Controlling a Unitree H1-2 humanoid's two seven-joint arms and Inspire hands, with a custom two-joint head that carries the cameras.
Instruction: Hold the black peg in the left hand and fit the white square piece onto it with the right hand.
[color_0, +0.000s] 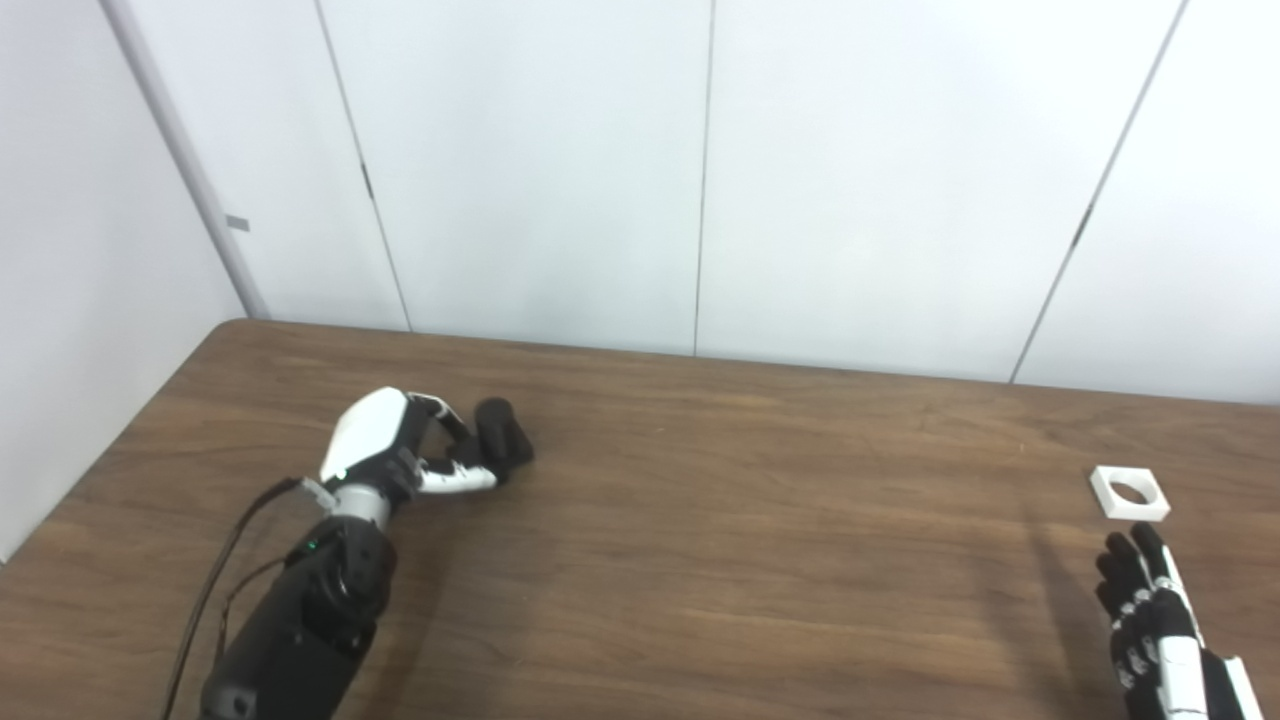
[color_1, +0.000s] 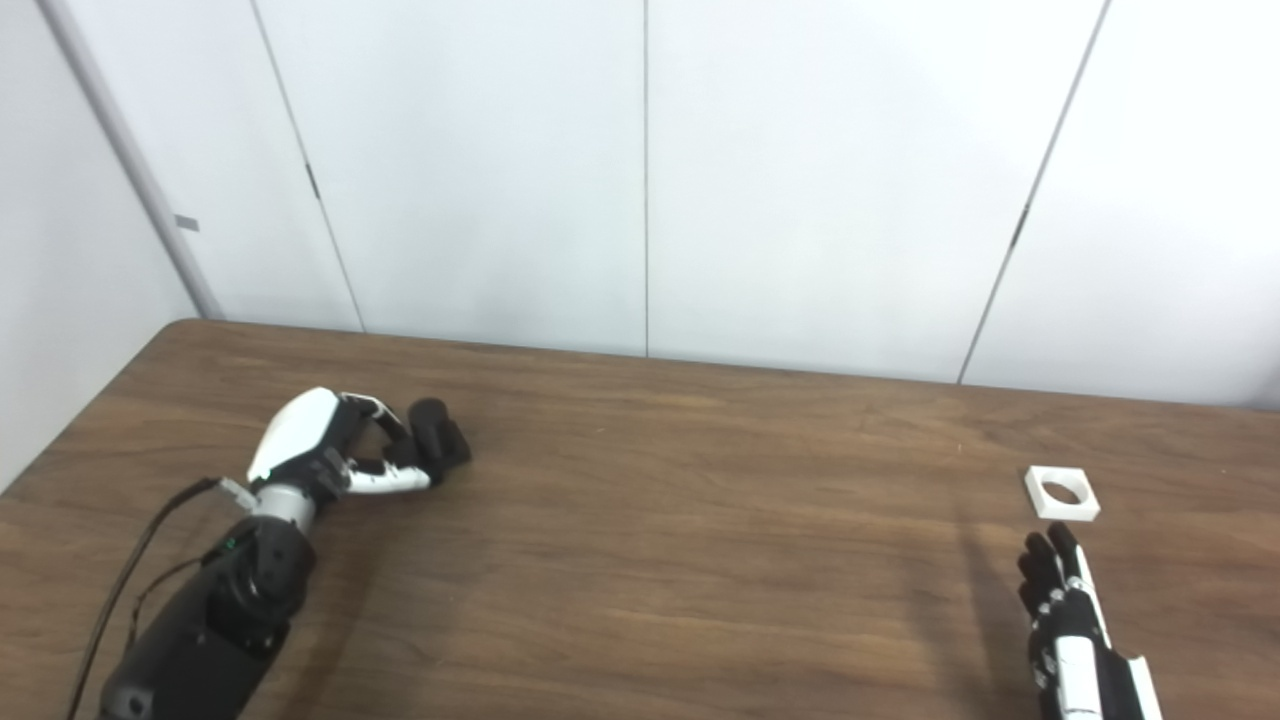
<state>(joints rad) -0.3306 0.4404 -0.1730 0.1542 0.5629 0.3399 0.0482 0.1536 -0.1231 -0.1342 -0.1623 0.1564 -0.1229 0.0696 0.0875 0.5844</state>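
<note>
Pale panelled wall (color_0: 640, 180) across the upper half of the frame; below it, a dark brown wood-grain table (color_0: 700, 560) filling the lower half.

Entering from the lower left, a black forearm ending in the white-backed left hand (color_0: 400, 450), resting low on the tabletop at left of centre. Fingers and thumb curled around the short black cylindrical peg (color_0: 503, 432), which stands roughly upright and sticks out past the fingertips toward frame centre. Contact with the peg plain enough, though whether the grip is firm or only closing cannot be told. Peg apparently not lifted off the wood. Probably placed so as to gather the peg first, ready to raise it as a post for the other part.

At the lower right corner, the black-and-white right hand (color_0: 1150, 610), released and holding nothing, fingers straight and together, pointing up-frame.

Just beyond those fingertips, apart from them, the small flat white square piece with a round hole (color_0: 1130, 493), lying flat at the right edge. Likely a staged approach, waiting on the peg.
</note>
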